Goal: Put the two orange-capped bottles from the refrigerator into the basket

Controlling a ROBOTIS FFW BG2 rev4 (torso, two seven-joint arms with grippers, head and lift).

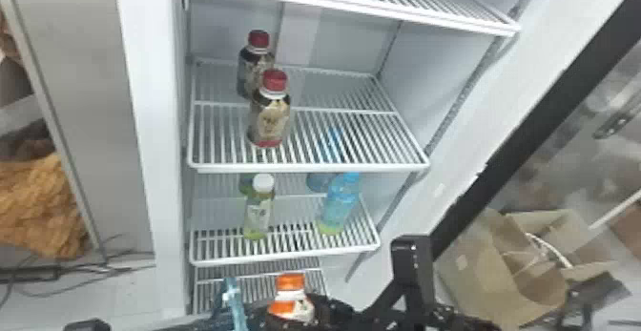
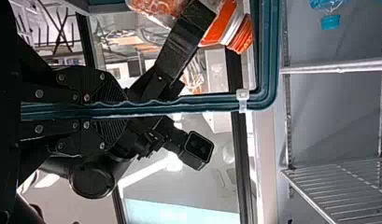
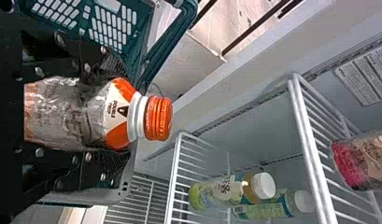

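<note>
On the refrigerator's upper wire shelf [image 1: 310, 167] stand two dark bottles with red caps [image 1: 269, 115], one behind the other. One shelf below are a green bottle with a white cap [image 1: 260, 211] and a clear blue bottle with a blue cap [image 1: 339, 203]. Lower down is a dark teal plastic basket with slotted walls [image 3: 172, 39]; its contents I cannot make out.

The left gripper [image 2: 128, 109] has its two flat black fingers closed on the basket's rim, one on each side. The right gripper [image 1: 291, 312] pinches a clear bottle with an orange cap [image 3: 62, 116] between its fingers, cap out past the tips. It is near the basket, though whether over the opening or just beside it is hard to say.
</note>
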